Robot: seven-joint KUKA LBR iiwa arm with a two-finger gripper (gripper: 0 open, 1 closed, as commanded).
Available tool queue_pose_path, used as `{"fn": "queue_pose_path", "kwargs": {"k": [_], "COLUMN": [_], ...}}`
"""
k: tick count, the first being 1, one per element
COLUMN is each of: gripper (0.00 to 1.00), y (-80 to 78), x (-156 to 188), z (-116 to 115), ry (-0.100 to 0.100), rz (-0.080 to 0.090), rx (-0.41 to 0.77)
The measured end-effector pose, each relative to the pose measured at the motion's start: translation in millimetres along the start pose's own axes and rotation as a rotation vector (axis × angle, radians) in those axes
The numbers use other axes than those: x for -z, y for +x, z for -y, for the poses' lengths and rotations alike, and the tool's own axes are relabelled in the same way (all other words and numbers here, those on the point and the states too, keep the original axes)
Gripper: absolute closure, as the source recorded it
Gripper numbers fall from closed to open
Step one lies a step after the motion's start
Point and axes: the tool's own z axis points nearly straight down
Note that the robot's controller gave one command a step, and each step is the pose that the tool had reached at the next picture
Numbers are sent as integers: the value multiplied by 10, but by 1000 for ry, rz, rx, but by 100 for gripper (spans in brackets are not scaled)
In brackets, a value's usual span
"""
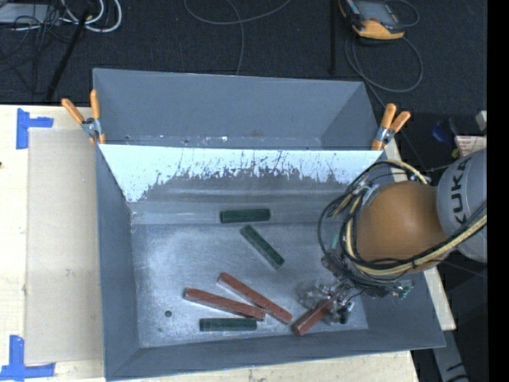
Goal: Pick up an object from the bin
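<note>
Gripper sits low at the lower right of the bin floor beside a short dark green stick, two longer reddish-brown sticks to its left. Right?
Not quite: the camera view shows the short stick beside the gripper is reddish-brown, not dark green. The gripper does sit low at the lower right of the bin floor, with two longer reddish-brown sticks to its left.

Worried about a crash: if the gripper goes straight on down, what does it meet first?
Likely the short red bar lying just under the gripper, though depth is hard to judge.
</note>
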Motion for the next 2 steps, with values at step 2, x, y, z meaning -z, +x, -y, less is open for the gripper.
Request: {"fn": "queue_pose_path", "kwargs": {"k": [2], "gripper": [100], "y": [-36], "x": [1101], "z": [13], "ry": [1], "rz": [-2], "rx": [-6]}}
